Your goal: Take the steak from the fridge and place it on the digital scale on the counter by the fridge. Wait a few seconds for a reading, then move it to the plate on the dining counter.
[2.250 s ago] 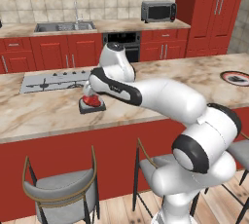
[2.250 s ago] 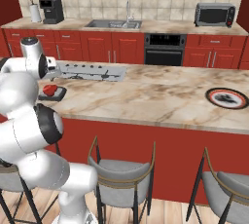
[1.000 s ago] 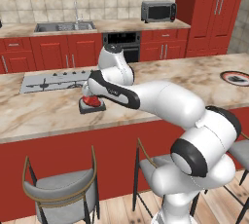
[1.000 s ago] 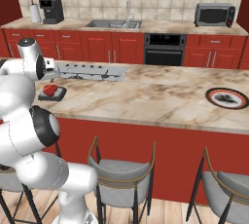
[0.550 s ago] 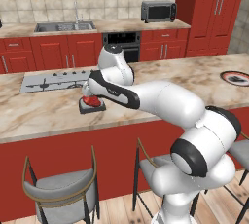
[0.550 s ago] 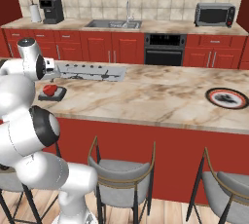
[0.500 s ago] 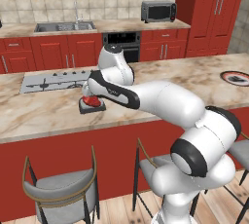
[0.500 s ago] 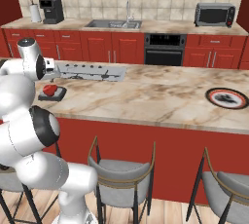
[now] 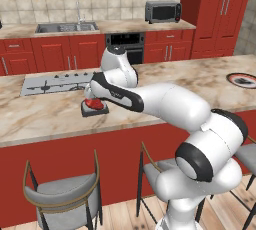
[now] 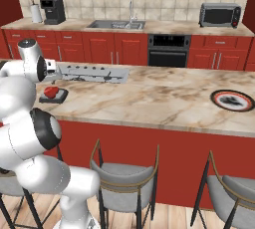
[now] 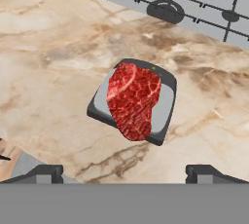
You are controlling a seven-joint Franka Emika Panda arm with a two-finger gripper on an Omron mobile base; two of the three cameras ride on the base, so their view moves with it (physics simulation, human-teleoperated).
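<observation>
white glossy arm, rounded bulbous segments, lower right of left base frame. dark grey bands at joints, dark disc cap on big lower joint. same arm at left edge of right base frame, black ring at elbow. two small dark finger tips, blocky, bottom of hand frame.

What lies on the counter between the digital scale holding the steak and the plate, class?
Nothing: in the right base view, bare marble counter runs from the digital scale with the steak to the plate.
</observation>
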